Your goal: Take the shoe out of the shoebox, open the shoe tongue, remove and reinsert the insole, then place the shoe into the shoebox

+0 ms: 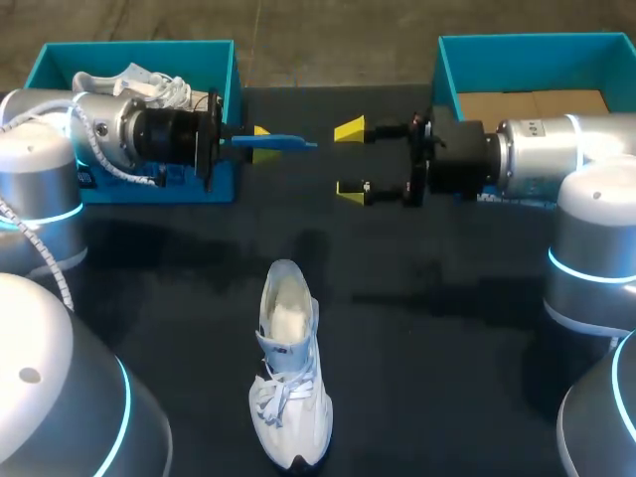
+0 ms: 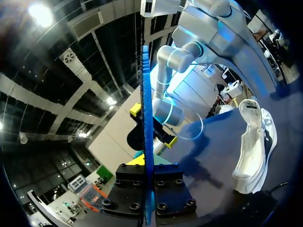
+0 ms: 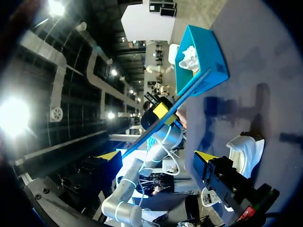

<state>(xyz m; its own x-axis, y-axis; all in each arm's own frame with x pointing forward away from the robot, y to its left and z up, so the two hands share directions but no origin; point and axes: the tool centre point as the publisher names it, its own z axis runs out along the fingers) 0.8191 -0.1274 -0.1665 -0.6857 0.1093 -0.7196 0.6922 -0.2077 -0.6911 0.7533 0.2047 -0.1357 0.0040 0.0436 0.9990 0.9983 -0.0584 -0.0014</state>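
Left gripper [image 1: 260, 145] is clamped on the thin blue insole [image 1: 283, 143], facing the wide-open right gripper [image 1: 350, 159]. The white laced shoe [image 1: 288, 368] lies on the table [image 1: 447, 348] well apart from both. The teal shoebox [image 1: 139, 50] is behind the left one.

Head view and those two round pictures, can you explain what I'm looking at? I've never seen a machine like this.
These are two robot arms at a black table. The head view looks down from above and behind them. Each round picture comes from a camera on one arm's wrist. The left gripper pinches a thin blue insole, seen edge-on. The right gripper faces it, open and empty. A white shoe lies in the middle of the table. At the far edge stand a teal left box, holding a second shoe, and a teal right box.
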